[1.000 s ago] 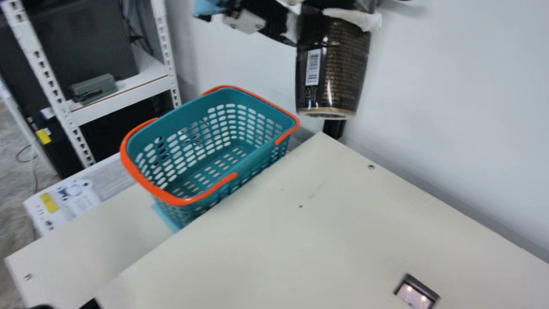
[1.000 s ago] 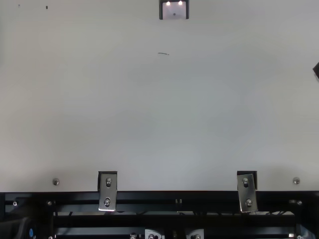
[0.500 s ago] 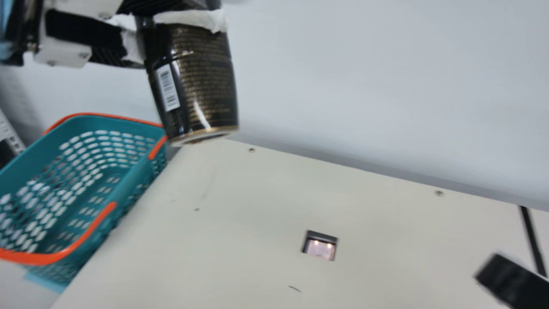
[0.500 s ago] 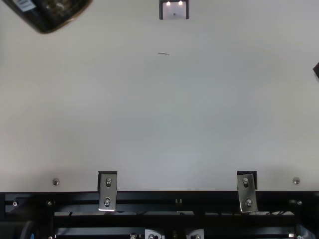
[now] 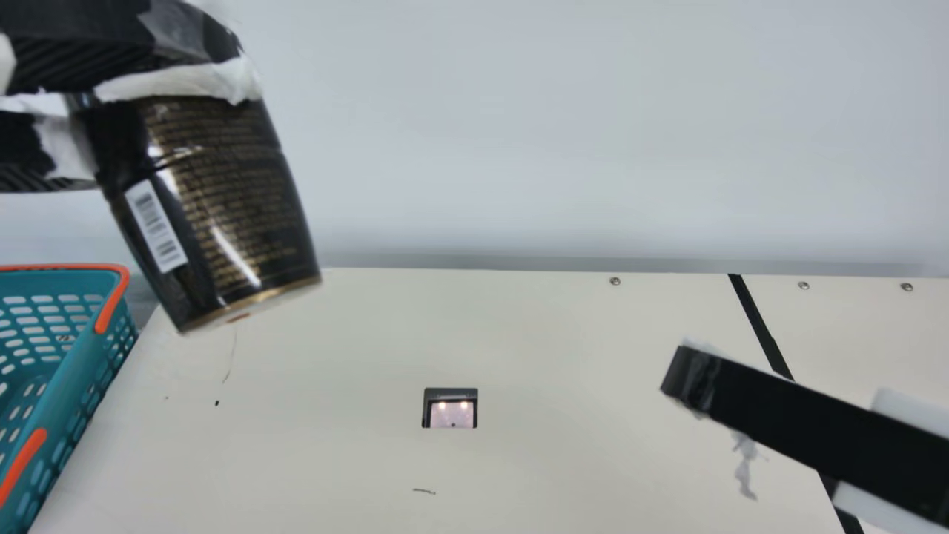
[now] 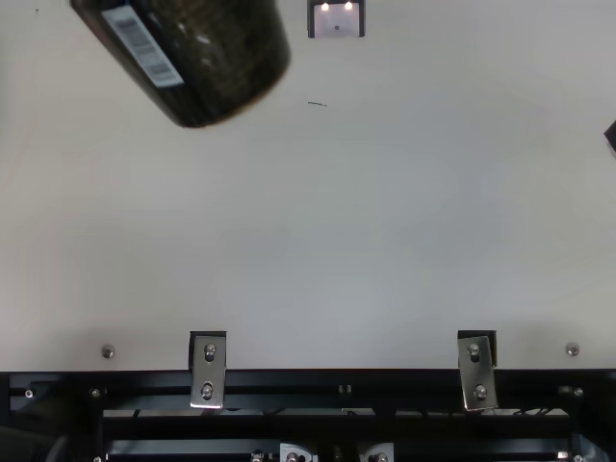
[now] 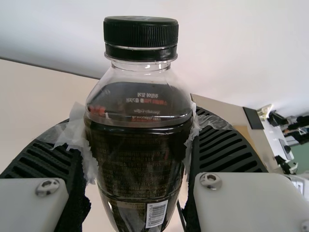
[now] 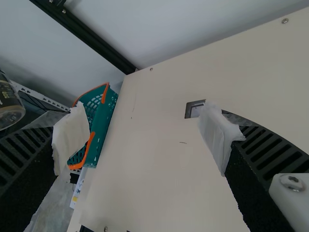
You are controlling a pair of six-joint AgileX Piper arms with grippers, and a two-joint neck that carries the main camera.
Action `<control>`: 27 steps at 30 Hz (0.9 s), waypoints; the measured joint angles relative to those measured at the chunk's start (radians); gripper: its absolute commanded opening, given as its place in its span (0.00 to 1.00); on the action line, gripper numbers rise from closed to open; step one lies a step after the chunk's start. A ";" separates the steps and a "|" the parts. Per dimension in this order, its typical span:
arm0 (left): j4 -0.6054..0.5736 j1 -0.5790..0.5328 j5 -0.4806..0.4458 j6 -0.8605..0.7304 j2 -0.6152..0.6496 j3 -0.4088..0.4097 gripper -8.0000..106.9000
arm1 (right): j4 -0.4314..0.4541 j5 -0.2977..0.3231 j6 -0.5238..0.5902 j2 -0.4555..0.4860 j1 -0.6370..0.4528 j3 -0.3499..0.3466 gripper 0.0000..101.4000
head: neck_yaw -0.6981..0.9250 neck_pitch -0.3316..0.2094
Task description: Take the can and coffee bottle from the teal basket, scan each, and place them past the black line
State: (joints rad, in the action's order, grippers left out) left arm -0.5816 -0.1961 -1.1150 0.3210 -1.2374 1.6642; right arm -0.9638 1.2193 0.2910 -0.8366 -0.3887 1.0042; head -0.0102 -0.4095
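Note:
My left gripper is at the main view's upper left, shut on the dark coffee bottle, which hangs tilted above the table with its barcode showing. In the left wrist view the same gripper clasps the bottle below its black cap. The bottle also shows in the top view, left of the scanner window. My right gripper is over the table's right part; its wrist view has the gripper open, nothing between the fingers. The teal basket is at the left.
A black line crosses the cream table at the right, partly behind my right gripper. The scanner window is set in the table's middle. A pale wall stands behind the far edge.
The neck camera has turned to the right. My left gripper has carried the bottle rightward, into the top view and closer to the scanner window.

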 measured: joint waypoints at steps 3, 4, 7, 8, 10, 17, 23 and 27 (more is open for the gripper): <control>0.000 -0.038 0.002 0.021 0.005 0.004 0.16 | 0.000 0.000 0.000 0.000 0.000 0.000 1.00 | 0.000 0.000; 0.000 -0.050 0.000 0.032 0.007 0.007 0.16 | 0.000 0.000 0.000 0.000 0.000 0.000 1.00 | 0.000 0.000; -0.010 -0.086 -0.005 0.056 0.014 0.022 0.16 | 0.000 0.000 0.000 0.000 0.000 0.000 1.00 | 0.000 0.000; -0.012 -0.098 -0.005 0.064 0.018 0.030 0.16 | 0.000 0.000 0.000 0.000 0.000 0.000 1.00 | 0.000 0.000; -0.015 -0.120 -0.008 0.078 0.023 0.044 0.16 | 0.000 0.000 0.000 0.000 0.000 0.000 1.00 | 0.000 0.000; 0.024 -0.212 0.011 0.133 0.030 0.082 0.16 | 0.000 0.000 0.000 0.000 0.000 0.000 1.00 | 0.000 0.000; 0.104 -0.323 0.038 0.222 0.022 0.110 0.16 | 0.000 0.000 0.000 0.000 0.000 0.000 1.00 | 0.000 0.000; 0.175 -0.408 0.064 0.305 0.007 0.130 0.16 | 0.000 0.000 0.000 0.000 0.000 0.000 1.00 | 0.000 0.005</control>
State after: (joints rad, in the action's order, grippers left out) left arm -0.4068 -0.6045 -1.0508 0.6259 -1.2305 1.7939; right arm -0.9638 1.2193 0.2910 -0.8366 -0.3887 1.0042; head -0.0102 -0.4043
